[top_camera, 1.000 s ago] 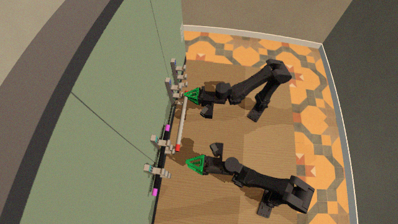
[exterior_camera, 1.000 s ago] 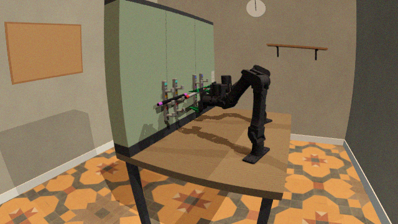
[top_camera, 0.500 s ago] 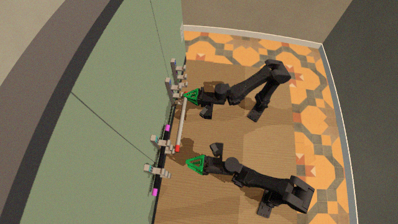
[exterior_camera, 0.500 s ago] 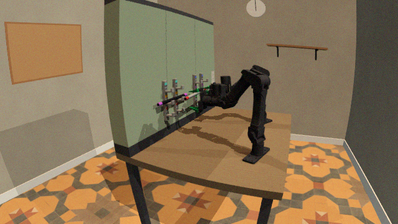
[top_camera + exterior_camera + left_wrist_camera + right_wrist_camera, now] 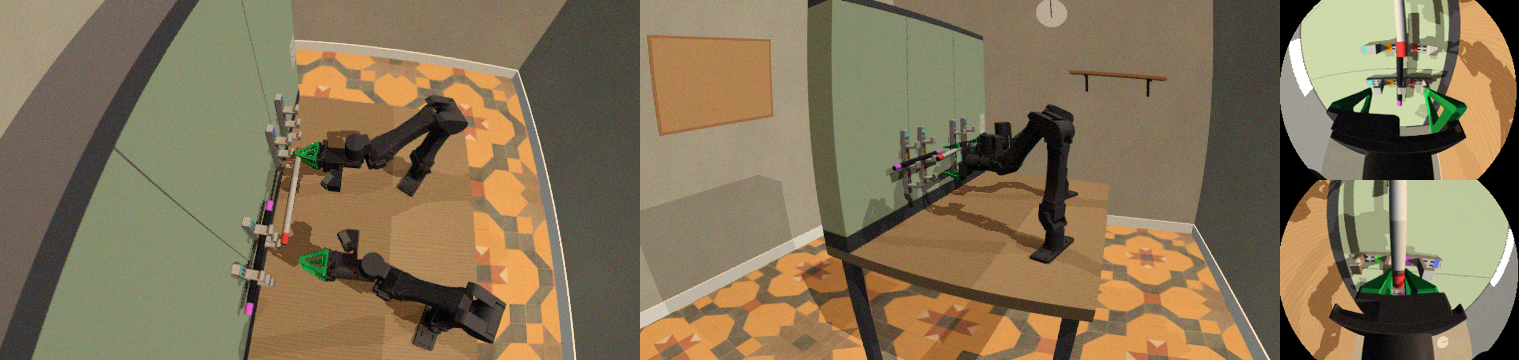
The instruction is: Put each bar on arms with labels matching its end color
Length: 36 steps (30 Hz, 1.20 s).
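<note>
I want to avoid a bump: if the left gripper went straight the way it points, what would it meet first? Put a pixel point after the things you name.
Probably the black bar (image 5: 269,205) (image 5: 915,160) (image 5: 1399,66), which crosses between the open fingers' lines; depth is unclear, so the rack arms might come first.

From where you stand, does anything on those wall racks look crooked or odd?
Yes: the red-ended bar runs along the racks, held near one end by the right gripper, its other end close to the rack arms near the left gripper.

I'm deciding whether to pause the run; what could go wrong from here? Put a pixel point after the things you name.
The right gripper (image 5: 298,153) (image 5: 1398,271) grips the red-ended bar (image 5: 291,197) (image 5: 1398,232) only at one end, so the free end might sag or swing. That end is close to the magenta-ended bar (image 5: 915,160) (image 5: 1399,70) and might knock it off its arms.
</note>
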Available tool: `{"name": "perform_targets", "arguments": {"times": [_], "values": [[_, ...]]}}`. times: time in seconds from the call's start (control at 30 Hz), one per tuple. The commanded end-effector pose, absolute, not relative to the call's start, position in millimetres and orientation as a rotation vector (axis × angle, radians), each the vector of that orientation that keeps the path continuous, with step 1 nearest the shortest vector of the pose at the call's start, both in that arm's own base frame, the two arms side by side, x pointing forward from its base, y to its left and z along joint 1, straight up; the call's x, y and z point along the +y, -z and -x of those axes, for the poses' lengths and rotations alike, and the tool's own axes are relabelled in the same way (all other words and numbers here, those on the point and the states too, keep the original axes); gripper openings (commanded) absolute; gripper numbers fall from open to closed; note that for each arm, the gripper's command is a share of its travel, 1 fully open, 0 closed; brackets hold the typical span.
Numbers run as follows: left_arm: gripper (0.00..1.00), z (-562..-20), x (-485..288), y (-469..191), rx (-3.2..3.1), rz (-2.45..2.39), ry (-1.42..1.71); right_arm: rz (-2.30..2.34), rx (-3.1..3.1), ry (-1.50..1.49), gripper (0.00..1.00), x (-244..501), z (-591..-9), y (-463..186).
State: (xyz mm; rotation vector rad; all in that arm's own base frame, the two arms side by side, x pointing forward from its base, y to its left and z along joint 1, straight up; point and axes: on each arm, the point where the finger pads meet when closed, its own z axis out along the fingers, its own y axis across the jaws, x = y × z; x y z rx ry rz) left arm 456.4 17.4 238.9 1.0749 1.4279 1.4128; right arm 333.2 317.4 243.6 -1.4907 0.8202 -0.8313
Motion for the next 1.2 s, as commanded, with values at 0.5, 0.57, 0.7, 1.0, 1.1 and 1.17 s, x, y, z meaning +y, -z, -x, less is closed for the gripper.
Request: {"name": "perform_targets", "arguments": {"times": [0.5, 0.57, 0.7, 1.0, 1.1, 1.17], "values": [[1.00, -455.8, 14.3, -242.2, 1.416, -1.061, -1.416, 1.410, 0.822, 0.822, 0.00, 310.1, -334.6, -260.7], [1.00, -455.8, 14.3, -242.2, 1.416, -1.061, -1.416, 1.410, 0.822, 0.822, 0.00, 309.6, -334.4, -260.5], [1.00, -455.8, 14.3, -242.2, 1.416, -1.061, -1.416, 1.410, 0.822, 0.822, 0.00, 309.1, -334.2, -260.2], [1.00, -455.8, 14.3, -242.2, 1.416, -1.061, -1.416, 1.410, 0.822, 0.822, 0.00, 309.3, -333.1, -264.0], [1.00, -455.8, 14.3, -242.2, 1.416, -1.061, -1.416, 1.410, 0.822, 0.822, 0.00, 309.4, -332.7, -265.3], [1.00, -455.8, 14.3, -242.2, 1.416, -1.061, -1.416, 1.410, 0.822, 0.822, 0.00, 309.5, -332.5, -266.2]]}}
